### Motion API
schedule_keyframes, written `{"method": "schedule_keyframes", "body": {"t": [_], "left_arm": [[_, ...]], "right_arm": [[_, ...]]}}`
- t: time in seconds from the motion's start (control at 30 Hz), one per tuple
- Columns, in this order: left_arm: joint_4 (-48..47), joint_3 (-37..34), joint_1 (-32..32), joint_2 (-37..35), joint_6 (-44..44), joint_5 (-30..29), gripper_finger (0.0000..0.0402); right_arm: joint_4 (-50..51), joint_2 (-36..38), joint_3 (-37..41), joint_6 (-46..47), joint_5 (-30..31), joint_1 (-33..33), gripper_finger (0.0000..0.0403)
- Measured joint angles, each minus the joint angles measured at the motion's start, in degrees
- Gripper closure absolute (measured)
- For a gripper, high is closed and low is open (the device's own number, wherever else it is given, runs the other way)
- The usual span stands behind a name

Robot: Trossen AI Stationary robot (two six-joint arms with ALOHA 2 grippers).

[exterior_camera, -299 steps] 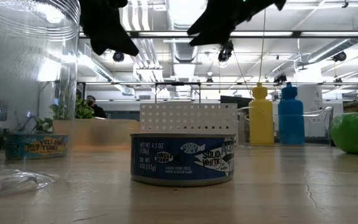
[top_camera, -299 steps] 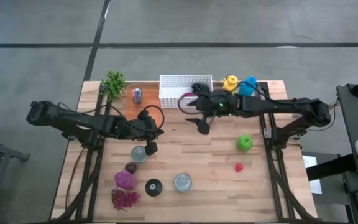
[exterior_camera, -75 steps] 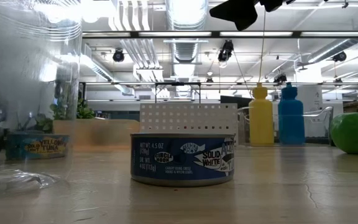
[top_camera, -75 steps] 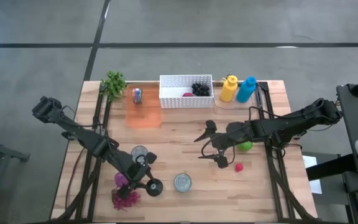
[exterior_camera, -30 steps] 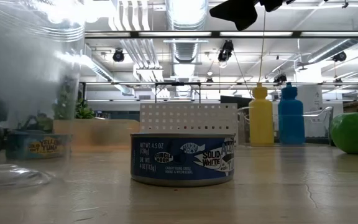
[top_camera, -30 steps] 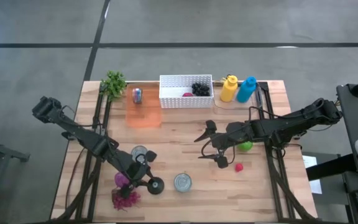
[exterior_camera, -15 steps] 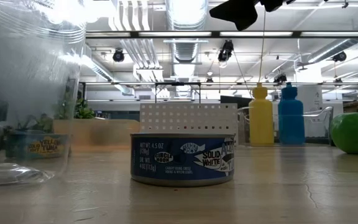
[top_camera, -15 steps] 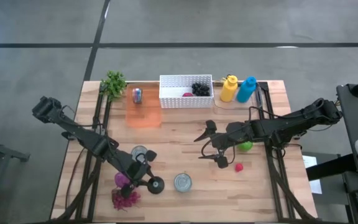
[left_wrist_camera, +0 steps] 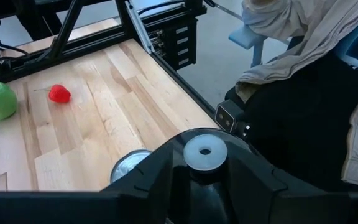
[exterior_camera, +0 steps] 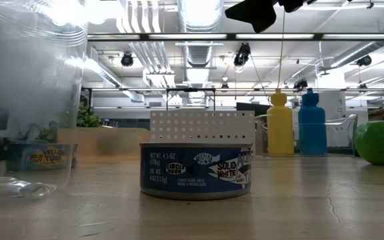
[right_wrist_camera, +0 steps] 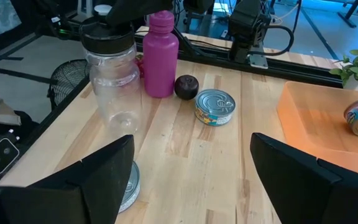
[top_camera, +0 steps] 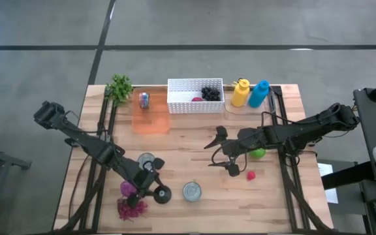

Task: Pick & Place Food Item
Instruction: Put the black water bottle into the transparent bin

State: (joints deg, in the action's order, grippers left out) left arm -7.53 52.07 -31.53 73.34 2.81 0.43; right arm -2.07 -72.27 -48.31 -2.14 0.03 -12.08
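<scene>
- The wooden table (top_camera: 188,140) carried a white basket (top_camera: 195,96) at its far edge, already holding dark grapes (top_camera: 209,93) and a red piece; judging by that, part of the job was done.
- The right gripper (top_camera: 222,151) hovered mid-table, fingers spread wide and empty.
- The left gripper (top_camera: 156,189) was partly open at a clear jar's black lid, near the front edge.
- A green apple (top_camera: 258,153) sat close beside the right arm's wrist.
- A small red fruit (top_camera: 250,175) lay just beside the right gripper, unpicked.
</scene>
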Motion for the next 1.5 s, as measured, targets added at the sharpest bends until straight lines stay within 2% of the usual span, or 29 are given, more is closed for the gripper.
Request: {"method": "schedule_keyframes", "body": {"t": [0.27,0.57,0.9,1.27,1.5], "left_arm": [[1.51,0.13,0.00,0.00,-0.07,0.00,0.0235],[1.51,0.11,0.00,1.21,-0.35,0.68,0.0235],[1.81,0.13,-0.04,1.73,0.04,0.90,0.0258],[1.70,0.13,-0.04,1.75,0.24,0.90,0.0326],[1.70,0.13,-0.04,1.75,0.22,0.92,0.0328]], "right_arm": [[-0.01,0.00,0.00,0.00,0.00,0.00,0.0074],[0.07,0.00,0.00,-0.02,0.04,0.00,0.0066],[0.11,0.00,0.00,0.03,0.04,-0.02,0.0072],[0.11,0.00,0.00,0.22,0.04,-0.01,0.0085],[0.09,0.00,0.00,0.22,0.04,0.00,0.0076]]}}
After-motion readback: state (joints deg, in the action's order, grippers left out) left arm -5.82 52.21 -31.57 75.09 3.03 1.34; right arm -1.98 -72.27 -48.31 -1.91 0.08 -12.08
